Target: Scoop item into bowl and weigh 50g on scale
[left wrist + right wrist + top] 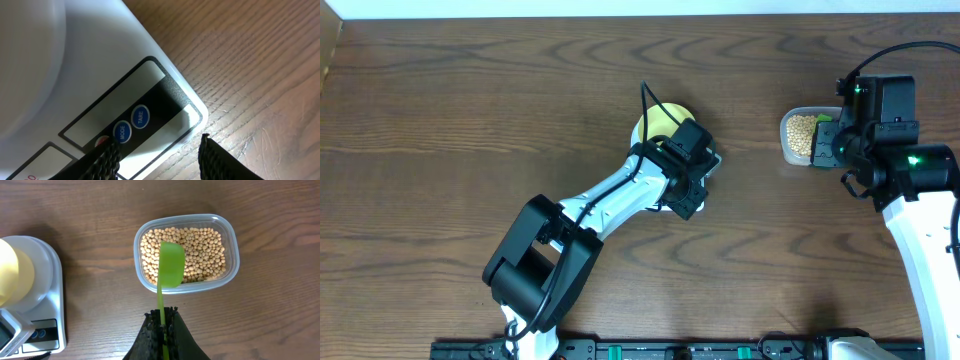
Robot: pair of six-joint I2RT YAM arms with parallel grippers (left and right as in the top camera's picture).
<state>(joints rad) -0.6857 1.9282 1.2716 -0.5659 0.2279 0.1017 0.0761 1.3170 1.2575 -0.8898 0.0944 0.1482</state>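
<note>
In the right wrist view the scale [50, 307] and bowl [10, 275] run off the left edge, and overhead my left arm covers part of both. A left end effector [157, 150] finger hides part of a red button [101, 141]. I can't read the display [112, 102]. The green scoop [171, 265] handle vanishes inside the right end effector [163, 314].

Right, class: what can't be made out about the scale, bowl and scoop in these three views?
- scale reading: hidden under the left arm overhead; too small in the right wrist view's corner; no digits legible in the left wrist view.
- bowl contents: left arm covers part overhead; cut off by the right wrist view's left edge.
- scoop: overhead, nearly all hidden under the right gripper.
</note>
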